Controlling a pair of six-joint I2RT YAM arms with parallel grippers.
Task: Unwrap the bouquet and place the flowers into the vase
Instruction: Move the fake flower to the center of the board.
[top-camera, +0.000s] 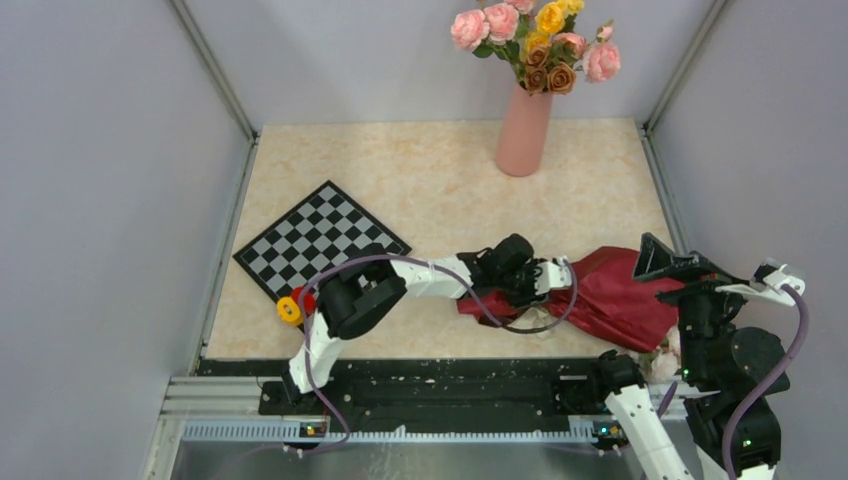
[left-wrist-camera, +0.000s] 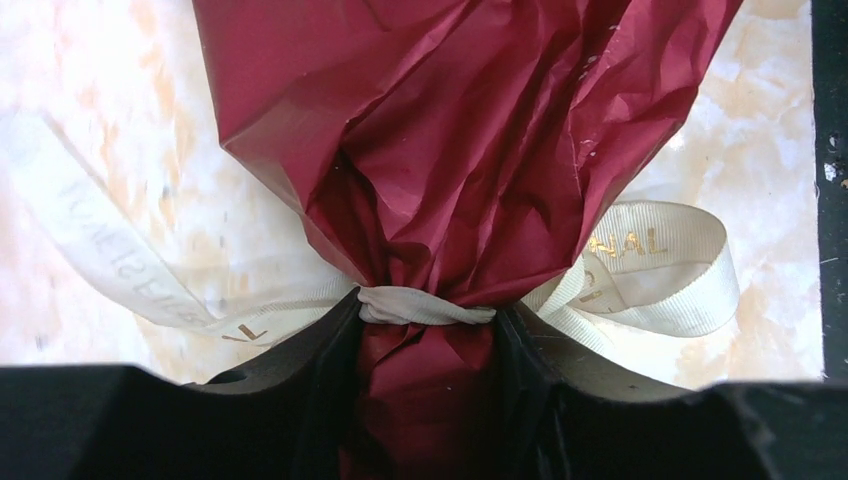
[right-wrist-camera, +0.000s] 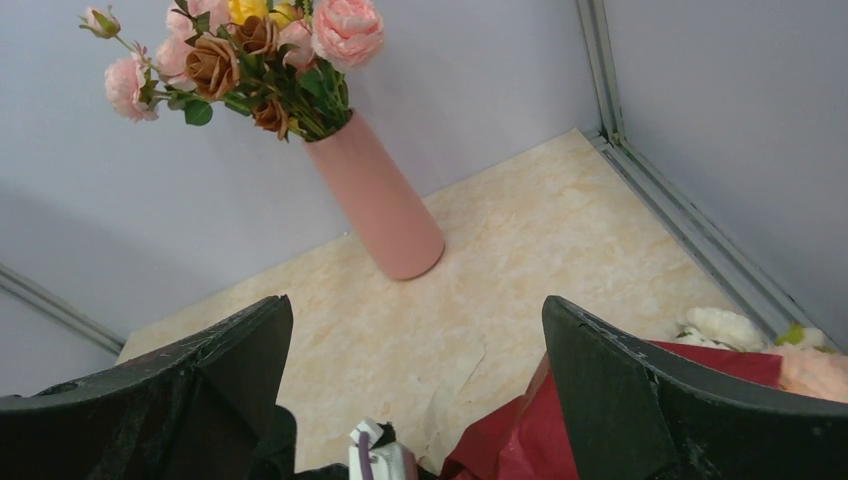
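Bouquet (top-camera: 610, 295): lies on its side on the table (top-camera: 420, 180), lower right of the top view, wrapped in dark red crinkled paper. The tied neck points left and the wide end points lower right.
Ribbon (left-wrist-camera: 660, 260): cream with gold lettering, banded tight round the neck at the centre of the left wrist view. A loop stands out to the right and a loose tail runs off to the upper left.
Left jaws: one black finger (left-wrist-camera: 300, 390) on each side of the paper neck, just below the ribbon band. They seem to pinch it, though the bottom of that frame is dark.
Right jaws: spread wide, nothing between the fingers (right-wrist-camera: 620, 390), by the bouquet's wide end at the right of the top view.
Flowers (right-wrist-camera: 725, 325): pale white and peach blooms peep from the paper, lower right of the right wrist view.
Vase (top-camera: 524, 132): salmon pink, upright at top centre, well apart from the bouquet, holding larger pink, yellow and brown roses (top-camera: 535, 40).
Chessboard (top-camera: 320, 238): left of centre, set cornerwise, with a small yellow and red thing (top-camera: 290, 308) at its lower corner.
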